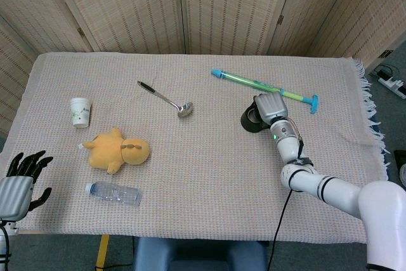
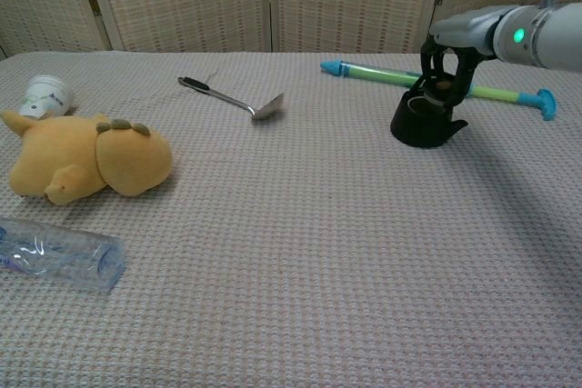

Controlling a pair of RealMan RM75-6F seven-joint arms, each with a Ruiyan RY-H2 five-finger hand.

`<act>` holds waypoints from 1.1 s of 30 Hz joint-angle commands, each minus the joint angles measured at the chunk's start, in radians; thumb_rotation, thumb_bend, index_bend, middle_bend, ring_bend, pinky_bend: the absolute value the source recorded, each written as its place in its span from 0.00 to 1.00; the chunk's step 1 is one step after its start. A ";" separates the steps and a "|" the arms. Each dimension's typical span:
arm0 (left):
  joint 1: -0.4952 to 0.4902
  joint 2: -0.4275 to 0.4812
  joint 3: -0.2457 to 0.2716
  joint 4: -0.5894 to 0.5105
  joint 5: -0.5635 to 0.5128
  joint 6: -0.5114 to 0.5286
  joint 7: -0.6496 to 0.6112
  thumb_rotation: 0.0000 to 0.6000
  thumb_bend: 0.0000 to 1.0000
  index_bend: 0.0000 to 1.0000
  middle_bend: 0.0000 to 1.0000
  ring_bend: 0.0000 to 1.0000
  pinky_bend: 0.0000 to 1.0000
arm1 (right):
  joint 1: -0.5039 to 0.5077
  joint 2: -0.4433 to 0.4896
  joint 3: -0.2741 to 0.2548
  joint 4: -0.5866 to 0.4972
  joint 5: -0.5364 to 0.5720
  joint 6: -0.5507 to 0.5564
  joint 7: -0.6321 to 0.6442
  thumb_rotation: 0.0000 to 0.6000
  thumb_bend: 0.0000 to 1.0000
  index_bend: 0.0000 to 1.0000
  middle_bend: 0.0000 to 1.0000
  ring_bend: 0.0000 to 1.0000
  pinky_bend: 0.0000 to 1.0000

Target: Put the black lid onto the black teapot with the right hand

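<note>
The black teapot (image 1: 248, 121) (image 2: 422, 127) stands right of the table's middle, its spout to the right in the chest view. My right hand (image 1: 269, 106) (image 2: 452, 41) hangs over its rear right rim, palm down. It pinches the black lid (image 2: 442, 88), which has a brownish knob, just above the pot's opening. Whether the lid touches the rim I cannot tell. In the head view the hand hides the lid. My left hand (image 1: 22, 179) hovers off the table's near left corner with its fingers spread and nothing in them.
A green and blue stick (image 1: 263, 85) (image 2: 496, 93) lies just behind the teapot. Further left are a metal ladle (image 1: 166, 99) (image 2: 232, 98), a yellow plush toy (image 1: 117, 150) (image 2: 91, 159), a clear bottle (image 1: 114, 192) (image 2: 55, 256) and a paper cup (image 1: 80, 112) (image 2: 45, 95).
</note>
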 commanded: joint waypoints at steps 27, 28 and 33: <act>0.004 0.004 -0.006 0.016 -0.012 -0.001 -0.023 1.00 0.28 0.16 0.08 0.10 0.00 | -0.100 0.249 -0.011 -0.400 -0.185 0.194 0.126 1.00 0.36 0.18 0.23 0.80 0.79; 0.003 0.003 -0.008 0.017 -0.013 -0.002 -0.024 1.00 0.28 0.16 0.08 0.10 0.00 | -0.122 0.276 -0.017 -0.444 -0.208 0.230 0.133 1.00 0.36 0.18 0.23 0.76 0.74; -0.008 -0.003 -0.015 0.017 -0.012 -0.010 -0.021 1.00 0.28 0.16 0.07 0.10 0.00 | -0.274 0.392 -0.075 -0.642 -0.360 0.442 0.178 1.00 0.36 0.17 0.22 0.26 0.25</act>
